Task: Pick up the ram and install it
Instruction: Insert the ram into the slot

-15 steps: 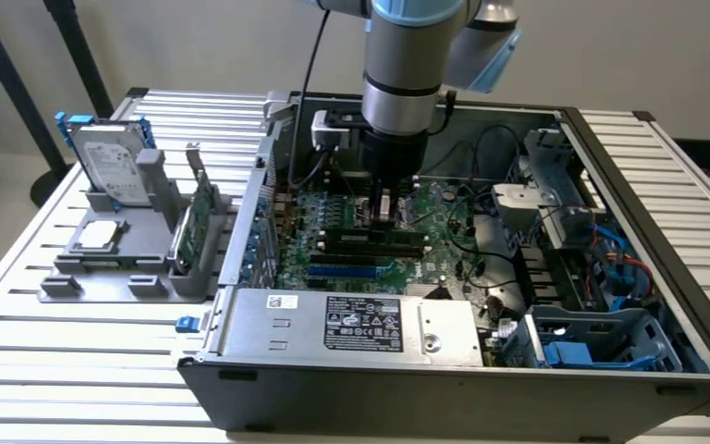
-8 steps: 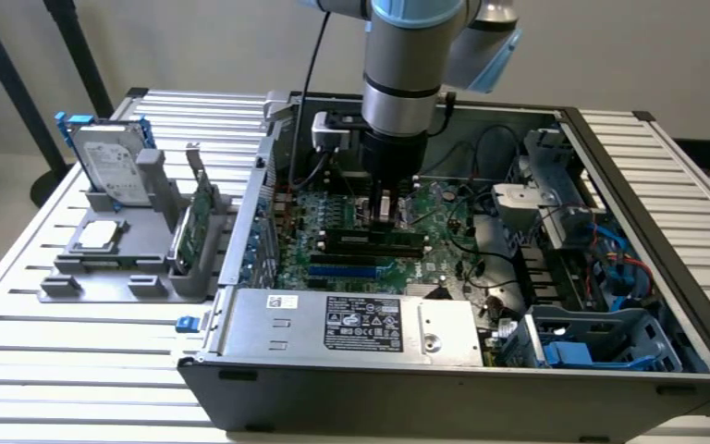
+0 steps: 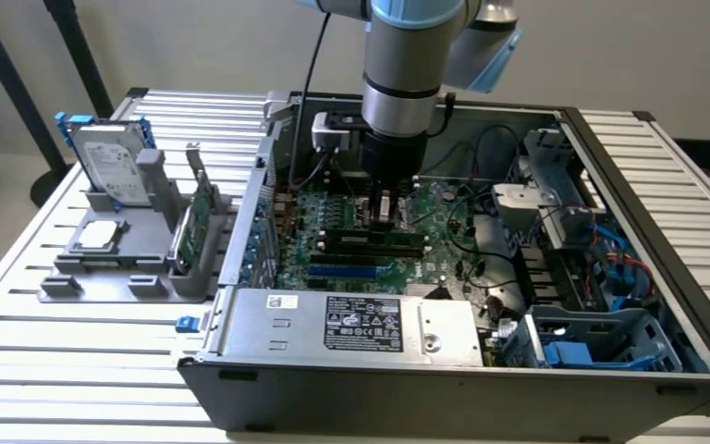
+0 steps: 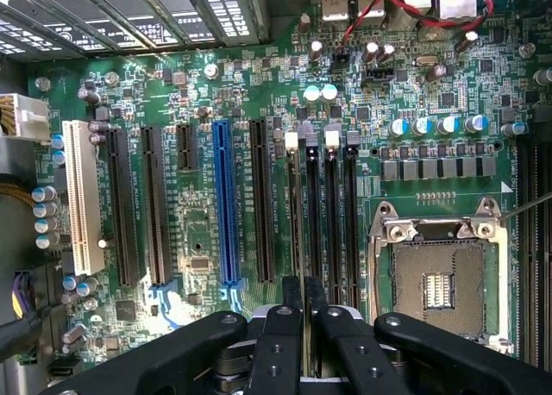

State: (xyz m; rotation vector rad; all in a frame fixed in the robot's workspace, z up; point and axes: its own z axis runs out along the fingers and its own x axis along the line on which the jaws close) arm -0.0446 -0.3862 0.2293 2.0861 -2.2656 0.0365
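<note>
Green ram (image 4: 309, 231), thin, stiff and fragile, stood edge-up; your gripper (image 4: 307, 313) pinched its top edge.

You're looking at one arm (image 3: 410, 55) with one gripper (image 4: 304, 313), one ram (image 3: 368, 242), one case (image 3: 651, 203), one hard drive (image 3: 111, 162), one power supply (image 3: 355, 324), one white slot (image 4: 79, 197), one blue slot (image 4: 224, 205), four memory slots (image 4: 332, 222) and one CPU socket (image 4: 438, 283).

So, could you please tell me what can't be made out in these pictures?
- Whether the ram is fully seated: exterior view, the pincer overlaps it.
- One end of the memory slots: wrist view, the pincer hides it.
- Power supply label text: exterior view, too small.
</note>
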